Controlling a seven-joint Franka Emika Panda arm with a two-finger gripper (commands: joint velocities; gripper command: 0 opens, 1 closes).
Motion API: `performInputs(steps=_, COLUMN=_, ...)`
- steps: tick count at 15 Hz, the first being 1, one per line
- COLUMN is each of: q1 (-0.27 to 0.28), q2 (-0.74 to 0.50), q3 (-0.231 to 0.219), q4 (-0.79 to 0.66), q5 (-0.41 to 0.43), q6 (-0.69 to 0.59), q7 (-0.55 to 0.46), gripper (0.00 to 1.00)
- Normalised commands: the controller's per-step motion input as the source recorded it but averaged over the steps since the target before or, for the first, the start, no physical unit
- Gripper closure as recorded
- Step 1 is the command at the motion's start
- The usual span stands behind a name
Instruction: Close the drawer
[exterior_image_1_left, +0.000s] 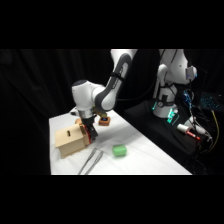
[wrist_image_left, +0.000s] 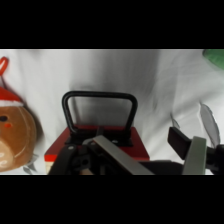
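Table (exterior_image_1_left: 150, 157): white, with the box near its left end, seen from the side.
Box (exterior_image_1_left: 70, 140): light tan wood with a slot on its top face; it sits flat on the table.
Drawer (exterior_image_1_left: 88, 137): at the box's right end, facing the arm. In the wrist view its front (wrist_image_left: 97, 147) looks red and lies straight below the camera. How far it sticks out of the box is hard to judge from either view.
Handle (wrist_image_left: 100, 111): a dark wire loop standing up from the drawer front, its opening showing the white table behind.
Arm (exterior_image_1_left: 117, 75): reaches from the upper right down over the box's right end.
Gripper (exterior_image_1_left: 90, 131): low at the drawer end of the box, right against it. In the wrist view (wrist_image_left: 150, 145) its two grey fingers (wrist_image_left: 196, 155) stand apart, one by the base of the handle and one off to the right; they seem to hold nothing.
Brown cube (exterior_image_1_left: 104, 121): dark on top, just behind the gripper and clear of the box.
Green block (exterior_image_1_left: 119, 150): on the table to the right of the box, well apart from it.
Tongs (exterior_image_1_left: 90, 162): metal, lying near the table's front edge below the box.
Toy figure (wrist_image_left: 15, 132): brown with a red cap, at the wrist view's left edge, lying on the table.
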Motion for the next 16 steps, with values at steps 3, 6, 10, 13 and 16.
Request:
performInputs(steps=3, q1=-0.013, q2=0.19, q3=0.043, q4=0.43, q5=-0.062, q6=-0.22, q7=-0.15, gripper=0.0)
performInputs(steps=6, q1=-0.02, q2=0.14, q3=0.038, q4=0.37, q5=-0.053, q6=-0.21, q7=-0.14, gripper=0.0)
performInputs(steps=10, q1=-0.014, q2=0.04, q3=0.037, q4=0.28, q5=-0.05, q6=-0.28, q7=-0.12, gripper=0.0)
performInputs(steps=13, q1=0.047, q2=-0.34, q3=0.0, q4=0.01, q5=-0.098, q6=-0.66, q7=-0.06, gripper=0.0)
performInputs(steps=16, q1=0.114, q2=-0.55, q3=-0.048, q4=-0.13, q5=-0.165, q6=-0.64, q7=0.05, gripper=0.0)
